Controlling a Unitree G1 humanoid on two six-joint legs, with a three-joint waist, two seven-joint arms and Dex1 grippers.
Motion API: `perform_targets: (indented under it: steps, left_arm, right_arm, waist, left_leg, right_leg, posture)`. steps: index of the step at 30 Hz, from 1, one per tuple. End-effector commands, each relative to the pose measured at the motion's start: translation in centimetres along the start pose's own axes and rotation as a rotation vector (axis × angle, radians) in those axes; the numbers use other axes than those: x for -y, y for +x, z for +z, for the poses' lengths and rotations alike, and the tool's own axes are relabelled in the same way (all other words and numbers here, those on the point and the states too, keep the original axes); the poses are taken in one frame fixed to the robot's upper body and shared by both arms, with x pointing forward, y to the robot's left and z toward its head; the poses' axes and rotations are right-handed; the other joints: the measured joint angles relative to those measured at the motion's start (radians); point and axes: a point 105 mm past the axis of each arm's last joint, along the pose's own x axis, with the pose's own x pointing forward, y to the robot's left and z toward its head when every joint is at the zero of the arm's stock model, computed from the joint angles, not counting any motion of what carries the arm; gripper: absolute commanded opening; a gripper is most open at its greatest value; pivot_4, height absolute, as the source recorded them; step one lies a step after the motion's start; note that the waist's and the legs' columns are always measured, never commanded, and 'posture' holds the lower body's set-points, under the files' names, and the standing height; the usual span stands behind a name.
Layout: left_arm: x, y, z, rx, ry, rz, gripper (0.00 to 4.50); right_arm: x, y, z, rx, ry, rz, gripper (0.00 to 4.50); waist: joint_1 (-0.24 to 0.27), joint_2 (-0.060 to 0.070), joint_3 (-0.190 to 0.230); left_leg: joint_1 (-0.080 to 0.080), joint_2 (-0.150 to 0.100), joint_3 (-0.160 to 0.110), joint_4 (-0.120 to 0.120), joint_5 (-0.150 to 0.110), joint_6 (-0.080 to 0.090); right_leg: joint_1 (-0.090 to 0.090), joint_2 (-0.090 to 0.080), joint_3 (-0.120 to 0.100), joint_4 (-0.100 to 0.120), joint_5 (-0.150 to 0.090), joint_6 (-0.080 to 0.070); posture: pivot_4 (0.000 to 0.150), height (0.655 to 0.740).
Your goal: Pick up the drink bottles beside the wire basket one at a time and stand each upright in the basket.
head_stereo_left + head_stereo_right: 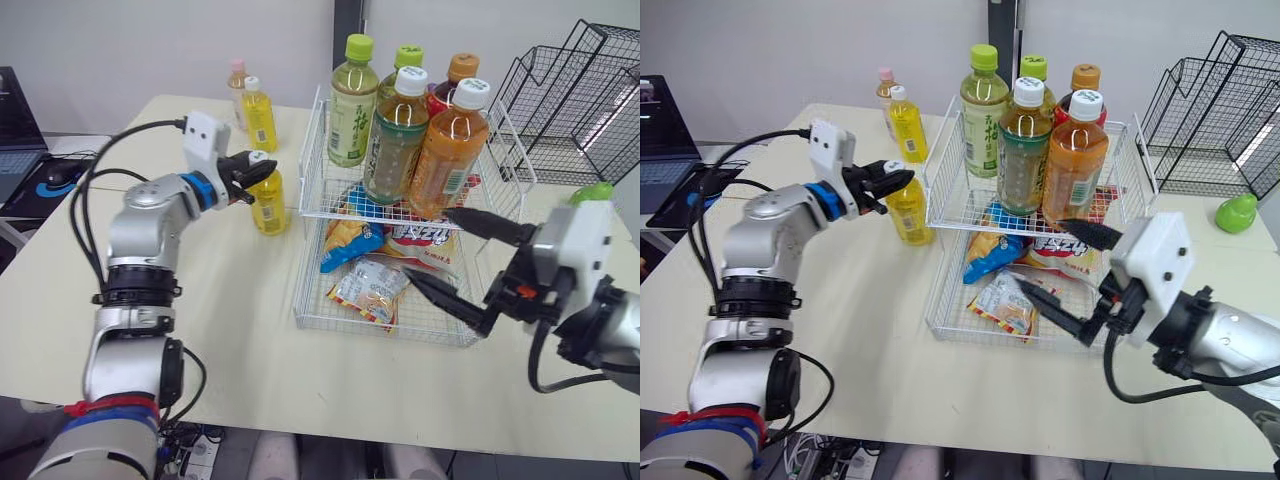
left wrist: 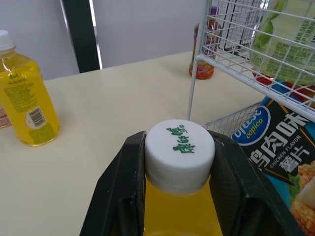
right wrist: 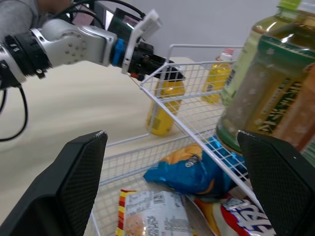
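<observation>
Five bottles (image 1: 397, 140) already stand upright in the wire basket (image 1: 320, 213) – the left gripper (image 1: 255, 178) pinches a yellow bottle (image 1: 268, 205) by its neck, just left of it. Two more (image 1: 259, 115) wait far left; the right gripper (image 1: 430, 245) hangs spread wide, empty

5 btls (image 1: 396, 140) crowd basket (image 1: 318, 160) upr shelf; front-L corner free; snacks (image 1: 370, 285) fill btm.
</observation>
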Motion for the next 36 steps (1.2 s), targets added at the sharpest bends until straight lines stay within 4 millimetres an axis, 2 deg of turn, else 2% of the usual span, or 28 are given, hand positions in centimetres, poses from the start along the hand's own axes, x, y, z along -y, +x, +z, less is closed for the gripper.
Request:
perform_targets:
  steps: [1,6,11,17,22,26,29,32,36]
  left_arm:
    - [0.3,-1.9,6.4,0.138,0.094,-0.065,1.36]
    - [-0.9,-3.5,11.6,0.183,0.142,-0.082,1.36]
    - [-0.4,-4.4,15.9,0.203,0.152,-0.151,1.36]
    - [1.1,-5.1,19.8,0.227,0.128,-0.241,1.36]
    - [4.2,-5.5,23.0,0.276,0.049,-0.436,1.36]
    - [6.0,-5.9,25.2,0.316,0.023,-0.547,1.36]
    - [7.2,-5.7,25.8,0.321,0.013,-0.617,1.36]
    - [8.8,-3.8,24.5,0.266,0.034,-0.677,1.36]
    - [9.6,-1.3,22.5,0.223,0.089,-0.681,1.36]
  right_arm:
    - [0.3,-1.0,1.2,0.024,-0.047,0.002,4.5]
    - [0.5,-1.5,2.0,0.051,-0.036,0.005,4.5]
    - [0.7,-1.7,2.5,0.071,-0.041,-0.009,4.5]
    - [0.7,-1.7,2.7,0.08,-0.063,-0.028,4.5]
    - [-0.1,-1.2,2.0,0.063,-0.055,-0.008,4.5]
    - [0.1,-1.0,1.7,0.054,-0.051,-0.009,4.5]
    - [0.2,-1.0,1.6,0.052,-0.052,-0.013,4.5]
    - [0.5,-0.9,1.7,0.057,-0.057,-0.02,4.5]
    - [0.7,-0.8,1.7,0.058,-0.062,-0.024,4.5]
  waist:
    - [-0.001,0.0,0.0]
    - [0.001,-0.001,0.001]
    - [0.001,-0.001,0.001]
    - [-0.002,-0.001,0.001]
    - [-0.004,-0.001,0.001]
    - [-0.002,-0.001,0.001]
    - [-0.004,0.0,0.001]
    - [-0.005,0.0,0.001]
    - [-0.003,0.0,0.001]
  left_leg:
    - [0.0,0.0,0.0,0.0,0.0,0.0]
    - [0.0,0.0,-0.001,0.001,0.0,0.0]
    - [0.0,-0.001,-0.001,0.0,0.0,0.0]
    - [0.0,0.0,-0.001,0.0,0.0,0.0]
    - [-0.001,0.0,-0.001,0.0,0.0,0.0]
    - [-0.003,0.0,-0.001,0.0,0.0,0.0]
    - [-0.002,0.0,0.0,0.0,0.0,0.0]
    - [-0.001,0.0,0.0,0.0,0.0,0.0]
    - [-0.001,0.0,0.0,0.001,0.0,0.0]
  right_leg:
    - [0.0,0.0,0.0,0.0,0.0,0.0]
    - [0.001,0.0,-0.001,0.0,0.0,0.0]
    - [0.001,0.0,-0.001,-0.002,0.0,0.0]
    - [0.001,0.0,-0.001,-0.002,0.0,0.0]
    - [-0.001,0.001,-0.001,-0.001,-0.001,0.0]
    - [-0.002,0.0,-0.001,-0.002,-0.001,0.0]
    - [-0.002,0.0,0.0,-0.001,-0.001,0.001]
    - [-0.002,0.0,0.0,0.0,-0.001,0.001]
    - [-0.001,0.0,0.0,0.0,-0.001,0.0]
  posture:
    - [0.15,0.6907]
    - [0.15,0.6907]
    - [0.15,0.6907]
    - [0.15,0.6907]
    - [0.15,0.6907]
    - [0.15,0.6907]
    - [0.15,0.6907]
    - [0.15,0.6907]
    - [0.15,0.6907]
